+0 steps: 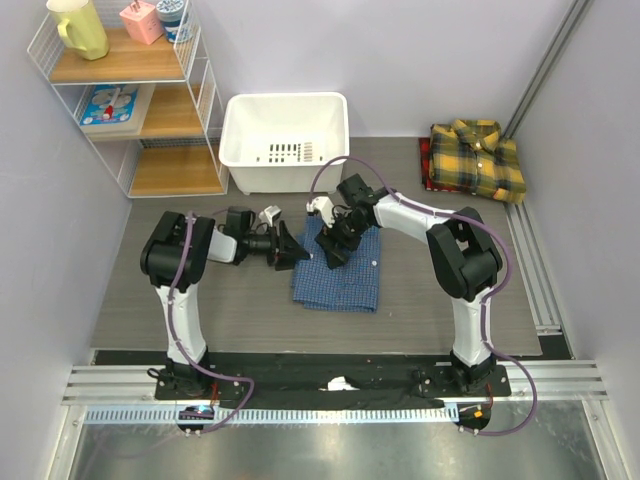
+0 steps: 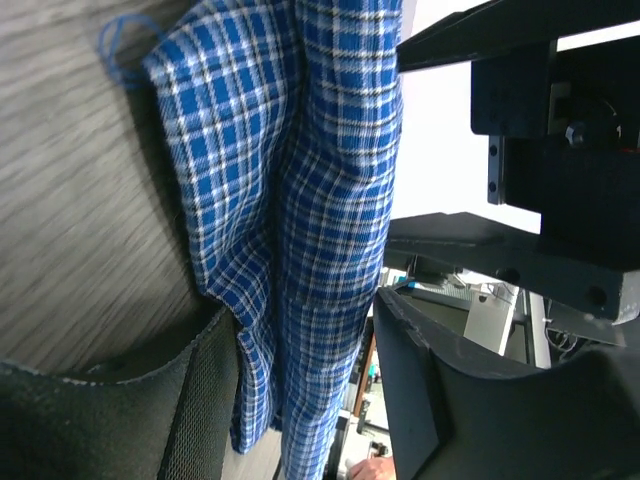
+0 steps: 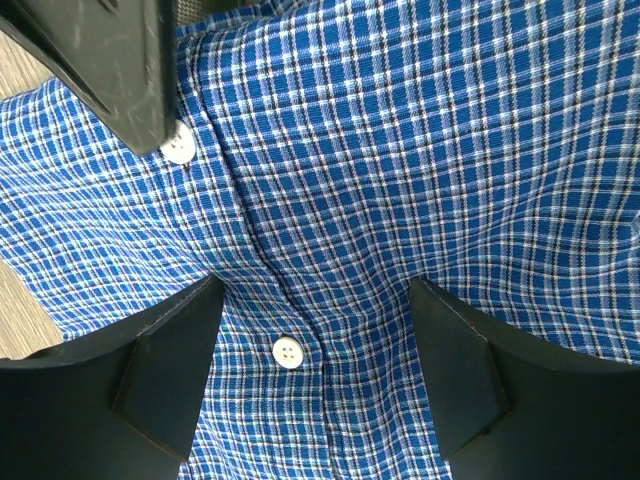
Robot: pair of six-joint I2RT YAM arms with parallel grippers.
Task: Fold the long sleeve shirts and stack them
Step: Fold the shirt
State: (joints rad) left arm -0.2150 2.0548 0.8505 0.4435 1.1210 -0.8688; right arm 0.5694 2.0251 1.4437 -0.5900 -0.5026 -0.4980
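Right jaws, spread, seem to pin the blue shirt (image 1: 345,278) to the bench (image 1: 245,305) so left jaws around its left edge can fold it; pinching unclear.

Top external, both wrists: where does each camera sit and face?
Top external: above and behind, looking down at the table; left arm and right arm show.
Left wrist: on its arm, facing the blue shirt edge-on; left gripper shows.
Right wrist: on its arm, looking down onto the shirt; right gripper shows.
Shared: the blue shirt.
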